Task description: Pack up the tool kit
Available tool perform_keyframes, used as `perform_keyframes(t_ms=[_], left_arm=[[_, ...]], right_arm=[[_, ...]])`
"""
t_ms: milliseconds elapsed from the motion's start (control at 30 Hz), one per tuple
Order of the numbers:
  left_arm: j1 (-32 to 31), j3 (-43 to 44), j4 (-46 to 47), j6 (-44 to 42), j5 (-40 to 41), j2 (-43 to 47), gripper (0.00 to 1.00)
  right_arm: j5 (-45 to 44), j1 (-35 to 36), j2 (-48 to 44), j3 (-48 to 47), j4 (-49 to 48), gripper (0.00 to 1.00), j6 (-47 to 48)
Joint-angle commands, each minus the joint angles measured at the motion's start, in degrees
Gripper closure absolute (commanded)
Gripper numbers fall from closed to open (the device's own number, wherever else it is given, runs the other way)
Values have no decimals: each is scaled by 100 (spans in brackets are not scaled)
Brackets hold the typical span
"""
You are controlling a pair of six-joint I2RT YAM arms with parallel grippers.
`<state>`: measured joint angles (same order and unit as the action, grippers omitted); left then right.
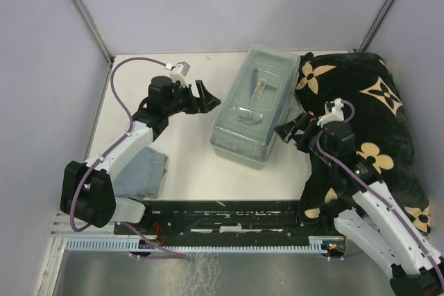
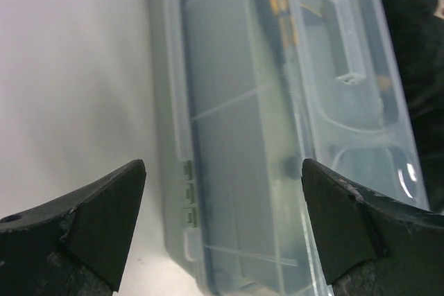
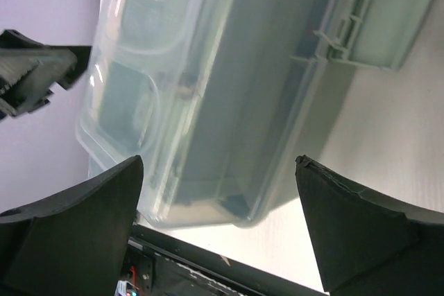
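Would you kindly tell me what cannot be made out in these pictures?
Tools inside the toolbox: all views, blurred by its translucent lid.
Grey-blue cloth: top view, partly under the left arm.
Toolbox's far end: left wrist view, cut off by the top edge.

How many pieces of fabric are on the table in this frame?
2. A folded grey-blue cloth lies at the near left, partly under the left arm; a black flower-marked blanket fills the right side beneath the right arm. Anything under the blanket is hidden.
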<state>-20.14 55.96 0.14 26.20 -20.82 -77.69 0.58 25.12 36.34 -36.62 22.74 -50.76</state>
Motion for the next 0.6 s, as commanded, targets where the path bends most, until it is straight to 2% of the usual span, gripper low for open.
perform_keyframes(t_ms=[0,133,200,300,433,567], left_arm=[[-39,-146,1173,658,-1096,-101,0],[-36,-288,1305,545,-1319,-158,3],[-50,-321,1320,524,-1468,-199,7],[-62,-487,1426,571,-1678,-198,12],[-77,-795,1310,602,-1725,62,31],[-144,-1643,1636,833,-1394,782,43]], right_arm=[[143,-2,1076,-848,-337,1,-54],[609,10,2186,-1283,-425,1,-149],[624,8,2415,-1207,-504,1,-278],[1229,36,2478,-761,-1326,1,-407],[1684,238,2386,-47,-2185,4,-458],[1759,477,2562,80,-2163,7,-238]])
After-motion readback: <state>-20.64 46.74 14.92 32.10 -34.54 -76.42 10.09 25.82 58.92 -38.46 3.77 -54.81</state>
